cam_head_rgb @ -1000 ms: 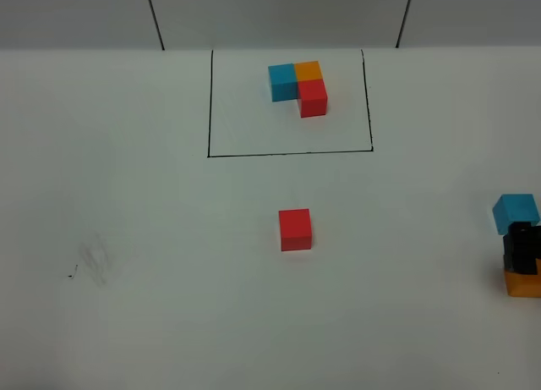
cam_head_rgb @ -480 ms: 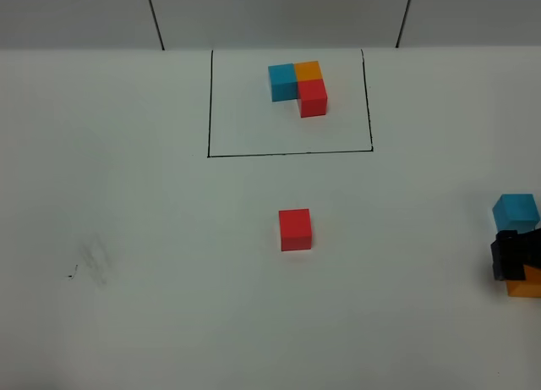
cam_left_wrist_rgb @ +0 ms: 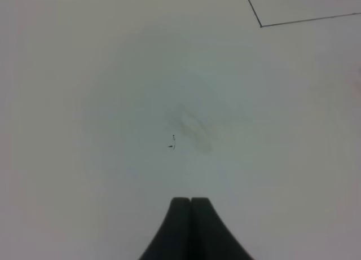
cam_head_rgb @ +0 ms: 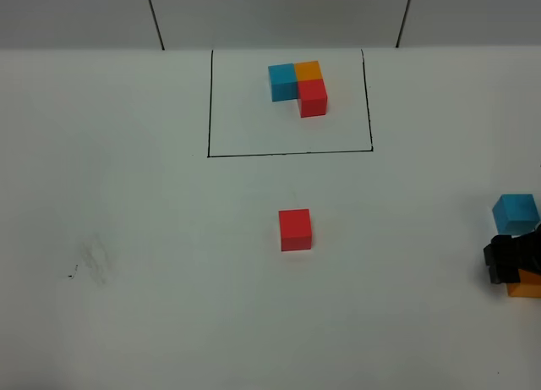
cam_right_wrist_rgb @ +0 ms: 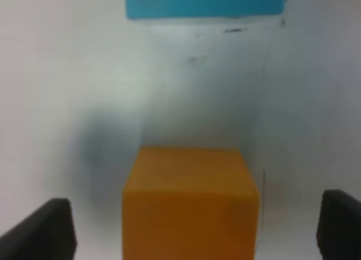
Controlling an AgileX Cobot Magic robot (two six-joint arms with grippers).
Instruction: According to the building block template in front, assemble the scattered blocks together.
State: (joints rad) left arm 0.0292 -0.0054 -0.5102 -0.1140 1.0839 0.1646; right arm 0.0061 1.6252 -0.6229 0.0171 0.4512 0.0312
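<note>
Left gripper (cam_left_wrist_rgb: 190,201): fingers pressed flat together, nothing between them; it hangs over bare table (cam_head_rgb: 152,322). Outside the high view.
Smudge (cam_head_rgb: 93,261): faint grey scuff with a small dark tick beside it, on the left of the table; in the left wrist view (cam_left_wrist_rgb: 192,124) it lies just ahead of the closed fingertips.
Black frame (cam_head_rgb: 290,153): thin hand-drawn rectangle at the far middle of the table; one corner shows in the left wrist view (cam_left_wrist_rgb: 260,26).
Building block template (cam_head_rgb: 297,84): inside the frame, towards its far side. Blue cube on the left touches the orange on its right; the red sits against the orange's near face, making an L.
Red cube (cam_head_rgb: 295,229): alone at table centre, nearer than the frame, well apart from everything else.
Blue cube (cam_head_rgb: 516,213): near the right edge, unframed; in the right wrist view (cam_right_wrist_rgb: 203,3) it lies beyond the orange cube with bare table between them.
Right gripper (cam_head_rgb: 511,259): low at the right edge, jaws spread wide (cam_right_wrist_rgb: 192,226), one finger on either side of the orange cube, a gap visible on both sides; no grip.
Orange cube (cam_right_wrist_rgb: 190,201): on the table between those fingers, partly cut off by the right edge of the high view (cam_head_rgb: 528,284).
</note>
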